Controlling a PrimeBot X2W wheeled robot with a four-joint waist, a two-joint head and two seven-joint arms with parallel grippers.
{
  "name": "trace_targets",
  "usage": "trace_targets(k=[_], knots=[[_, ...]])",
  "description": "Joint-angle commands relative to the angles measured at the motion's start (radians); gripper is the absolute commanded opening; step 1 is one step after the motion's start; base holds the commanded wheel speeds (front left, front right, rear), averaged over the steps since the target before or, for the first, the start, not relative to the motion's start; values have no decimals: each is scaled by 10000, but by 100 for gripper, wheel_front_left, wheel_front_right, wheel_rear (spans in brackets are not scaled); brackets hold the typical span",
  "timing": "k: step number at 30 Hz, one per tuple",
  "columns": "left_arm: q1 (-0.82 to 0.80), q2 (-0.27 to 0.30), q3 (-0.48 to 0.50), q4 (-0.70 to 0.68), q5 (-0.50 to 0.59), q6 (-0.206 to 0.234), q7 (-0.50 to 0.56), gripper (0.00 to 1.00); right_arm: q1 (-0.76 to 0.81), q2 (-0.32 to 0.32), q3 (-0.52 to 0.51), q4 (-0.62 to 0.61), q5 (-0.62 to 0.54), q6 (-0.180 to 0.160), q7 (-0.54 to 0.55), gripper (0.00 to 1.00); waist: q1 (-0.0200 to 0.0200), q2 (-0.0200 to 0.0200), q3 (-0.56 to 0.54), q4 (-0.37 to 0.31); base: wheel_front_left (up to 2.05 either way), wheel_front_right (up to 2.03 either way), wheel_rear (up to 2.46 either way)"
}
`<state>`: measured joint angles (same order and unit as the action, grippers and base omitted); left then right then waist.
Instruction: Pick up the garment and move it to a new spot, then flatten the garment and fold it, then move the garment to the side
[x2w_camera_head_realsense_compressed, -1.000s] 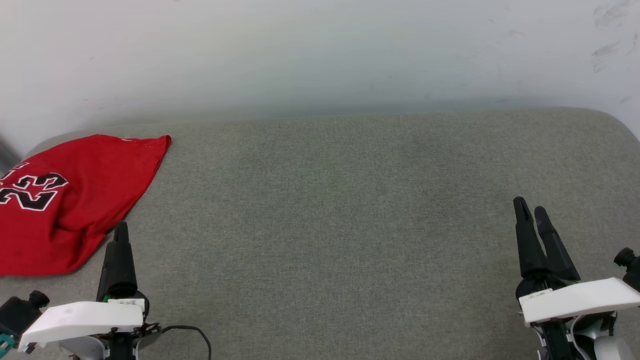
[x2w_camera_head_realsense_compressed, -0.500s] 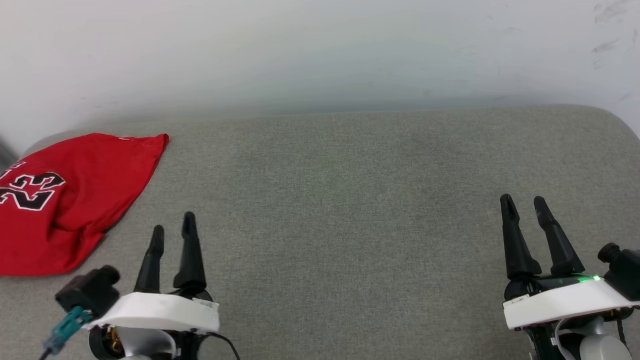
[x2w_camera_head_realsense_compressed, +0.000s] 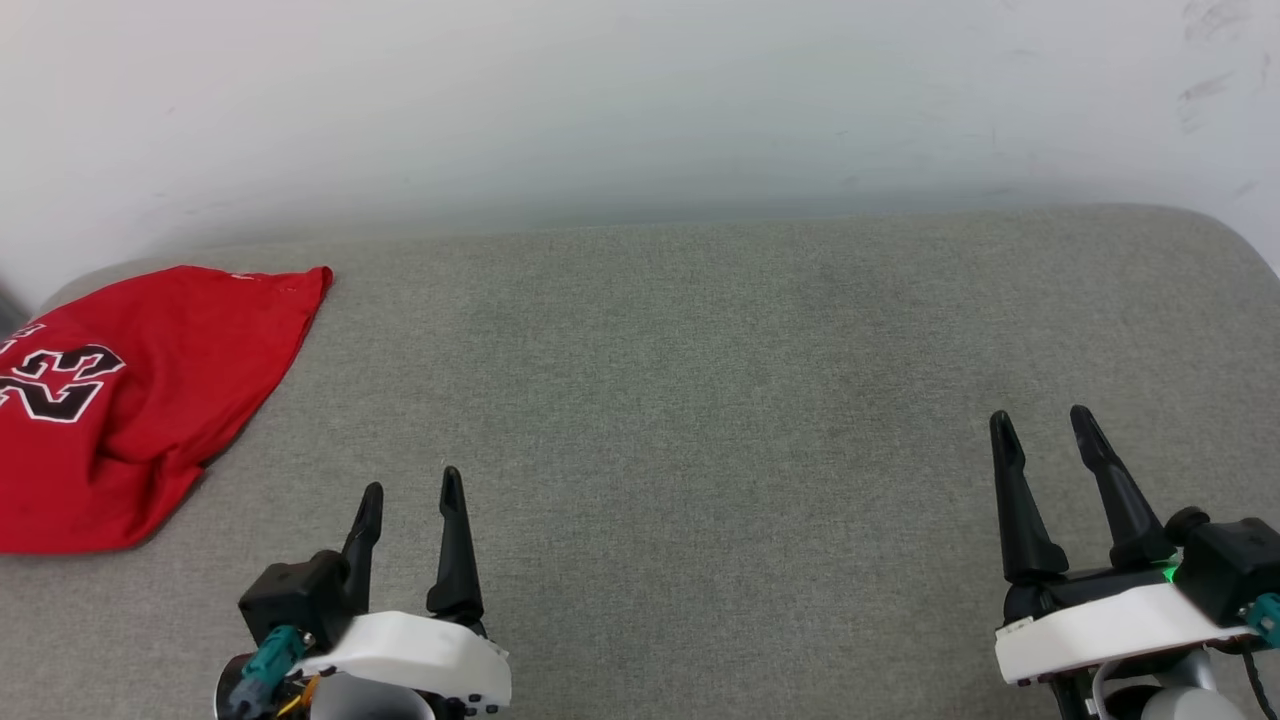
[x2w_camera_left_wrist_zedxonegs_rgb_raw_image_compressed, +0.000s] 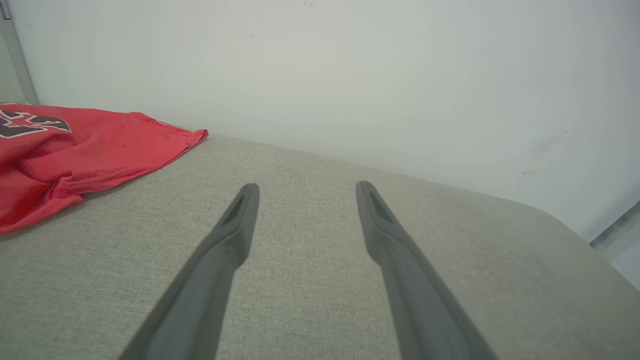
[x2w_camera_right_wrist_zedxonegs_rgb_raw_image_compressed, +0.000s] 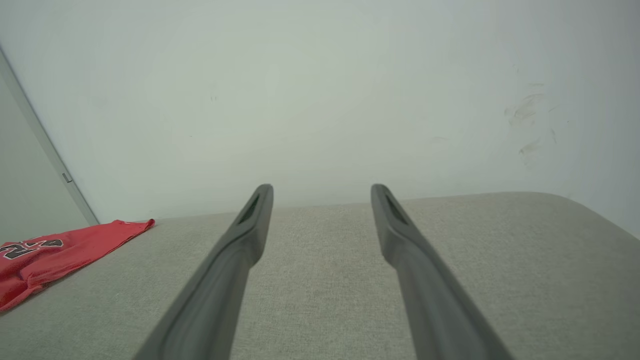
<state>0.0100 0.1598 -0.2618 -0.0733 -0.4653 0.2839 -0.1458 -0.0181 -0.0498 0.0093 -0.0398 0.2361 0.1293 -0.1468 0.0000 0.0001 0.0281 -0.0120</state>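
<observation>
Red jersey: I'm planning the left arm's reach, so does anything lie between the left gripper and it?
Nothing visible does. Bare grey cushion lies between the open left gripper and the jersey, which sits apart to its left.

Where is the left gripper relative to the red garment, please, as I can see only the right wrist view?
Observer: In the head view the left gripper sits to the right of the garment, apart from it, above the grey cushion.
Operator: Thank you. Are its fingers open?
Observer: Yes. The left wrist view shows its fingers spread wide, with bare cushion between them.
Operator: Does the garment lie flat?
Observer: No. Seen close in the left wrist view, it is rumpled, with raised soft folds running across it.
</observation>
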Motion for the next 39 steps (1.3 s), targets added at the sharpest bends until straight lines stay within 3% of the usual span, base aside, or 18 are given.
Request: trace_targets(k=[1, 5, 8, 19, 32, 39], knots=[[-180, 131, -197, -68, 293, 147, -121, 100, 8, -9, 0, -70, -337, 19, -119, 100, 0, -1, -5, -5, 0, 0, 0], [-53, 125, -324, 64, 498, 389, -224, 100, 100, -9, 24, 8, -671, 20, -223, 100, 0, -1, -24, -21, 0, 0, 0], [2, 153, -481, 62, 564, -46, -303, 100, 173, -8, 102, 120, -970, 20, -290, 100, 0, -1, -36, -31, 0, 0, 0], [244, -102, -197, -157, 1284, -806, -542, 100, 200, -7, 354, -52, -1801, 20, -522, 100, 0, -1, -39, -34, 0, 0, 0], [855, -1001, 1386, 93, 1835, -2986, -803, 100, 400, -7, 160, 107, -1002, 12, -791, 100, 0, -1, -32, -93, 0, 0, 0], [970, -1095, 1571, 190, 2319, -3473, -943, 100, 421, -6, 150, 266, -1263, 12, -926, 100, 0, -1, -41, -153, 0, 0, 0]])
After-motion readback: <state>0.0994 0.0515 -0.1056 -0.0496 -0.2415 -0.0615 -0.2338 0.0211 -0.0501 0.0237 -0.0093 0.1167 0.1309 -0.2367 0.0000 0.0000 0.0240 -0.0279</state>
